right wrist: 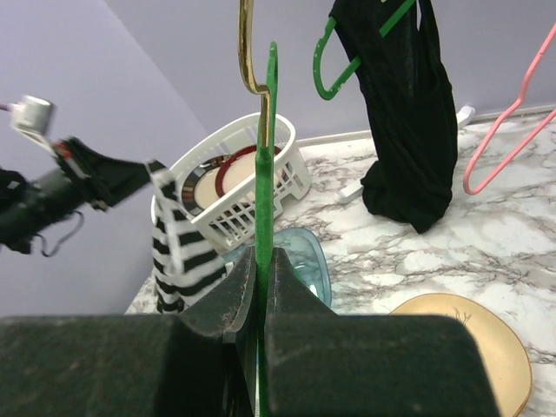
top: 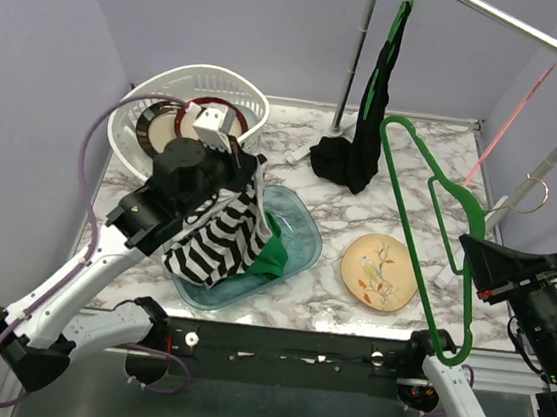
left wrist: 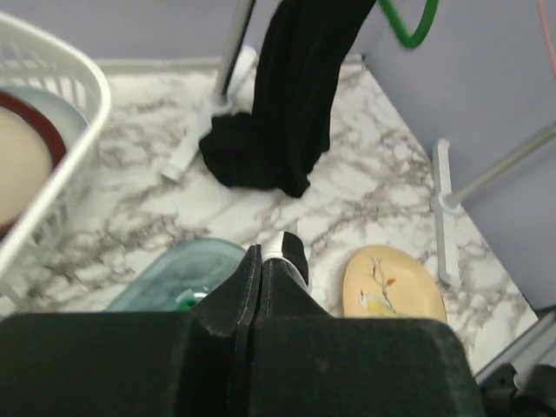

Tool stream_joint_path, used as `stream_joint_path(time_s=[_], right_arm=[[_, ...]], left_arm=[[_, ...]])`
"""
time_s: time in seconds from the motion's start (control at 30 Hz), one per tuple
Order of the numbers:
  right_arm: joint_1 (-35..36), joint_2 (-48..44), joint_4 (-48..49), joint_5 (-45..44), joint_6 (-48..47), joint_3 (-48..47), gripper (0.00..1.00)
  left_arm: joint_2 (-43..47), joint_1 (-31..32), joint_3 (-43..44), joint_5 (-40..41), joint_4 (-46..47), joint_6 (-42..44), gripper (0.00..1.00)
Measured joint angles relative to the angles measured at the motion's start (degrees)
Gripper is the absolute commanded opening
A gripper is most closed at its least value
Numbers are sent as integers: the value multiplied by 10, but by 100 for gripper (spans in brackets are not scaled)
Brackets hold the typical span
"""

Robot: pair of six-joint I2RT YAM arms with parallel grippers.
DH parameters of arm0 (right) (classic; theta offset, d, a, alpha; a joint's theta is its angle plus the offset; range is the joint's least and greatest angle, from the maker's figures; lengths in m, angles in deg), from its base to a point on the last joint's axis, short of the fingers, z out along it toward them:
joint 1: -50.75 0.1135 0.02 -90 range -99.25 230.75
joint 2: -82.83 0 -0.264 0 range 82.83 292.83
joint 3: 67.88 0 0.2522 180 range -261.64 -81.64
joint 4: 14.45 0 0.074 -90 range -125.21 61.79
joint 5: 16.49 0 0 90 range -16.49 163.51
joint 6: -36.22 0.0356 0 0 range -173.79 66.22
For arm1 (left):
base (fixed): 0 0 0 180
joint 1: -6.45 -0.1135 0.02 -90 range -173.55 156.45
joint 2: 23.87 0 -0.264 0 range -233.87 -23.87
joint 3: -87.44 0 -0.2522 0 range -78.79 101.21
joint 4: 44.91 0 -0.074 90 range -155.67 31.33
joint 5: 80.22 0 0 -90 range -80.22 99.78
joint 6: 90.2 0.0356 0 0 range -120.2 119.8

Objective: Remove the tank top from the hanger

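The tank top [top: 217,232] is black-and-white striped and hangs free of any hanger from my left gripper [top: 245,173], above the teal tray [top: 301,233]. In the left wrist view my left gripper [left wrist: 261,259] is shut, with a strip of the striped fabric [left wrist: 294,254] pinched at its tips. The right wrist view shows the top [right wrist: 174,252] dangling at the left. My right gripper [top: 476,259] is shut on the empty green hanger [top: 429,191], held upright over the table's right side. The hanger's green frame runs up between the jaws of my right gripper [right wrist: 263,261].
A white basket [top: 133,116] with plates stands at the back left. A green cloth [top: 271,258] lies in the tray. A yellow plate [top: 380,270] lies at the front right. A black garment [top: 355,157] on a second green hanger and a pink hanger [top: 516,115] hang from the rack.
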Motion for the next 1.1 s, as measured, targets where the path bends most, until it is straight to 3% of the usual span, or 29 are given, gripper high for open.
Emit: stream_joint_path(time_s=[0.1, 0.3, 0.4, 0.43, 0.53, 0.63, 0.87, 0.9, 1.03, 1.1], right_arm=[[0, -5, 5, 0, 0, 8, 1], [0, -6, 9, 0, 0, 13, 1], [0, -8, 13, 0, 1, 19, 1], [0, -9, 16, 0, 2, 23, 1], [0, -9, 20, 0, 4, 29, 1], [0, -9, 24, 1, 6, 37, 1], [0, -9, 25, 1, 6, 39, 1], [0, -9, 25, 1, 6, 39, 1], [0, -11, 25, 1, 6, 39, 1], [0, -13, 25, 1, 6, 39, 1]], left_arm=[[5, 0, -106, -21, 71, -56, 0], [6, 0, -281, -29, 106, -116, 0], [21, 2, -328, -29, 107, -149, 36], [29, 3, -335, -27, 106, -160, 61], [53, 7, -339, -18, 94, -181, 86], [70, 9, -324, -11, 59, -189, 96], [76, 9, -196, 37, -46, -138, 94], [74, 9, -182, 53, -60, -131, 90], [59, 9, -164, 88, -95, -121, 58], [49, 9, -182, 93, -101, -134, 53]])
